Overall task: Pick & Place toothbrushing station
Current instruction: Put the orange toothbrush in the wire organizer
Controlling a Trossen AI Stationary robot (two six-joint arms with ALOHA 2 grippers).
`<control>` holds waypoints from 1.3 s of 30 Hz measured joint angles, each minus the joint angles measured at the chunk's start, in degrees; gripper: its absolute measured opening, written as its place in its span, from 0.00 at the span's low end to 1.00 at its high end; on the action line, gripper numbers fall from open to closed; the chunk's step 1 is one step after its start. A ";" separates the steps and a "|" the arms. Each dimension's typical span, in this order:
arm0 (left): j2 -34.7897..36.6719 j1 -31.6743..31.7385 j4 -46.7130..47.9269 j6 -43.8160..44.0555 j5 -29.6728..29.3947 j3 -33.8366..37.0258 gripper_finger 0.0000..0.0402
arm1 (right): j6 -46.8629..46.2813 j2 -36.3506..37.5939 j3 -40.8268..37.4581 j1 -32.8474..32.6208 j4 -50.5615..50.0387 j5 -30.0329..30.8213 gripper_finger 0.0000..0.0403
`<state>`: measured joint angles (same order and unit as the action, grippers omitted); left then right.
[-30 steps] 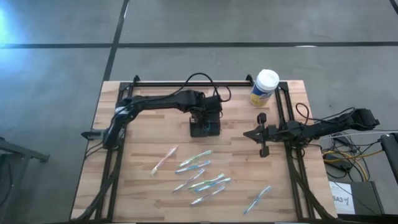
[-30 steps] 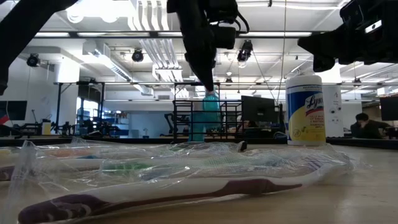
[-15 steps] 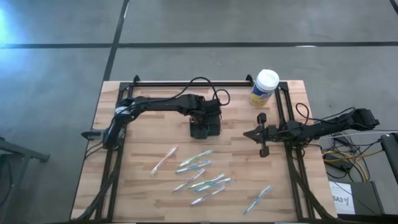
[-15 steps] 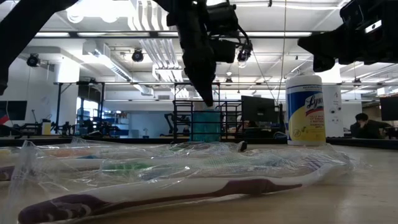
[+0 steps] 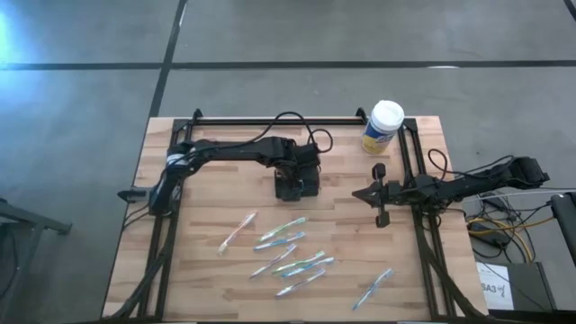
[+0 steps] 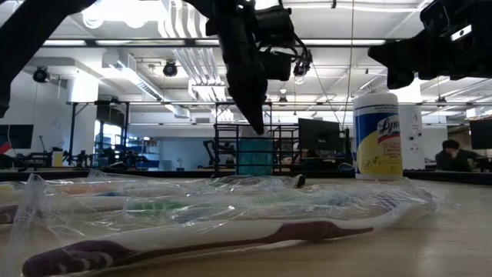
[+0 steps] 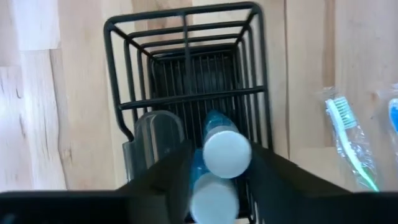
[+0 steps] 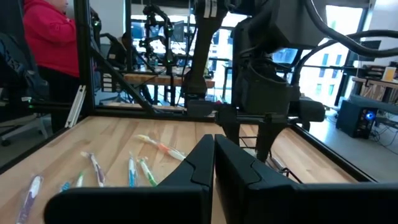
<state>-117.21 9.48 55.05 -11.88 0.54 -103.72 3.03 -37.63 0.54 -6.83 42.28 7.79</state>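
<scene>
Black wire caddy [image 5: 297, 184] stands on the wooden table [image 5: 207, 207], near the middle toward the far edge. Left gripper [image 5: 301, 175] hangs directly over it. In the left wrist view the caddy [image 7: 186, 81] shows two blue tubes with white caps [image 7: 227, 152] standing in the compartment nearest the gripper, between the two dark fingers [image 7: 168, 180]. Fingers are parted on either side of the tubes; cannot tell whether they touch them. A grey clear piece [image 7: 155, 134] sits in the caddy just beside the tubes.

Right gripper [image 5: 380, 193] waits above the table's right side, well apart from the caddy, its fingers [image 8: 214, 162] pressed together with nothing between them.

Wrapped toothbrushes [image 5: 292, 252] lie scattered on the near half of the table. A white-lidded wipes canister [image 5: 383, 126] stands at the far right corner.
</scene>
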 joint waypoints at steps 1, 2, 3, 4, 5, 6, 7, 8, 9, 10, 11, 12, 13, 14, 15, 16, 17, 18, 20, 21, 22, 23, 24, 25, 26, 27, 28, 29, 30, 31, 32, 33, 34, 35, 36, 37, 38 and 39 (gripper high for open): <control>-0.04 0.02 -0.03 -0.02 -0.10 -0.02 0.43 | 0.00 0.00 0.00 0.00 0.00 0.02 0.02; -0.04 0.04 -0.16 -0.02 -0.23 -0.02 0.46 | 0.00 0.00 0.00 0.00 0.00 0.04 0.02; -0.04 0.04 -0.37 -0.02 -0.35 -0.04 0.48 | 0.02 0.00 0.00 0.00 0.00 0.06 0.02; -0.04 0.02 -0.66 -0.02 -0.37 -0.07 0.50 | 0.03 0.00 0.00 -0.01 0.00 0.06 0.02; -0.04 0.01 -0.82 -0.02 -0.39 -0.08 0.52 | 0.14 0.00 0.00 0.00 0.00 0.06 0.02; -0.04 -0.01 -0.78 -0.01 -0.39 -0.17 0.53 | 0.22 0.00 0.00 0.00 0.00 0.09 0.02; -0.04 -0.01 -0.76 -0.02 -0.42 -0.34 0.54 | 0.22 0.00 0.00 0.00 0.00 0.11 0.02; -0.04 0.01 -0.76 0.00 -0.42 -0.57 0.55 | 0.22 0.00 0.00 0.00 0.00 0.15 0.02; -0.04 0.01 -0.70 0.00 -0.46 -0.89 0.56 | 0.21 0.00 0.00 0.00 0.00 0.21 0.02; -0.02 0.01 -0.42 0.00 -0.46 -1.43 0.56 | 0.22 0.00 0.00 0.00 0.00 0.29 0.02; -0.04 0.01 0.24 0.02 -0.46 -2.18 0.57 | 0.22 0.00 0.00 -0.01 0.00 0.30 0.02; -0.03 -0.01 1.09 0.02 -0.45 -3.10 0.57 | 0.22 0.00 0.00 0.00 0.00 0.33 0.02; -0.03 -0.04 2.08 0.05 -0.42 -4.19 0.57 | 0.22 0.00 0.00 0.00 0.00 0.33 0.02; -0.01 -0.09 2.90 0.09 -0.36 -5.28 0.57 | 0.22 -0.01 0.00 0.00 0.00 0.33 0.02; 0.02 -0.12 3.83 0.11 -0.31 -6.39 0.57 | 0.22 -0.01 0.00 0.00 0.00 0.33 0.02; 0.03 -0.14 5.34 0.12 -0.26 -7.70 0.57 | 0.20 -0.02 0.00 0.00 0.00 0.33 0.02; 0.03 -0.17 7.35 0.09 -0.19 -9.14 0.57 | 0.20 0.00 0.00 0.00 0.00 0.33 0.02; 0.03 -0.20 9.78 -0.14 -0.20 -10.75 0.57 | 0.20 -0.01 0.00 0.00 0.00 0.33 0.02; 0.18 -0.23 16.05 -0.80 -0.15 -14.18 0.57 | 0.29 -0.01 0.00 0.00 -0.01 0.33 0.02; 0.59 -0.34 19.28 -1.26 -0.15 -15.61 0.56 | 0.40 -0.02 0.00 0.00 -0.02 0.33 0.02; 1.37 -0.44 21.86 -1.49 -0.15 -16.55 0.54 | 0.44 -0.01 0.00 0.00 -0.01 0.33 0.02; 2.55 -0.55 23.18 -1.45 -0.19 -16.84 0.52 | 0.48 -0.02 0.00 0.00 -0.02 0.33 0.02; 4.09 -0.70 23.77 -1.16 -0.17 -16.85 0.48 | 0.46 -0.02 0.00 0.00 -0.02 0.33 0.02; 5.92 -0.96 23.76 -0.82 -0.14 -16.41 0.44 | 0.44 -0.02 0.00 0.00 -0.02 0.33 0.02; 8.29 -1.14 23.54 -0.39 0.02 -15.50 0.39 | 0.44 -0.02 0.00 0.00 -0.02 0.33 0.02; 10.71 -1.33 23.27 0.12 0.07 -14.36 0.34 | 0.46 -0.02 0.00 -0.01 -0.02 0.33 0.02; 13.68 -1.49 22.47 0.73 0.14 -12.81 0.29 | 0.45 -0.02 0.00 -0.02 -0.02 0.33 0.02; 16.67 -1.57 21.58 1.33 0.27 -10.84 0.23 | 0.41 0.00 0.00 0.00 -0.02 0.33 0.02; 19.80 -1.62 20.46 2.26 0.25 -8.52 0.17 | 0.31 0.00 0.00 -0.02 -0.02 0.33 0.02; 23.36 -1.76 18.63 3.14 0.24 -5.66 0.11 | 0.14 0.00 0.00 0.00 0.02 0.35 0.02; 27.13 -1.85 16.24 4.25 0.19 -2.37 0.06 | -0.10 0.04 0.00 -0.02 0.02 0.33 0.02; 31.26 -2.00 13.65 5.38 -0.01 1.31 0.03 | -0.26 0.07 0.00 0.00 0.11 0.35 0.02; 35.39 -2.12 11.05 6.74 -0.04 5.12 0.02 | -0.53 0.11 0.00 -0.02 0.21 0.35 0.02; 39.72 -2.21 8.81 8.22 -0.21 9.08 0.02 | -0.84 0.12 0.00 0.00 0.27 0.35 0.02; 43.98 -2.25 7.16 9.61 -0.68 13.11 0.02 | -1.07 0.13 0.00 -0.01 0.34 0.34 0.02; 48.03 -2.26 5.91 11.21 -1.66 17.02 0.02 | -1.14 0.13 0.00 0.00 0.40 0.33 0.02; 52.29 -2.25 5.14 12.82 -3.10 20.92 0.02 | -1.17 0.13 0.00 -0.01 0.52 0.35 0.02; 56.12 -2.19 4.43 14.63 -4.72 24.70 0.01 | -1.34 0.13 0.00 -0.01 0.73 0.35 0.02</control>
<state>-61.09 7.29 59.48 2.75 -4.18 -79.03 1.68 -37.50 0.54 -6.84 43.01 8.14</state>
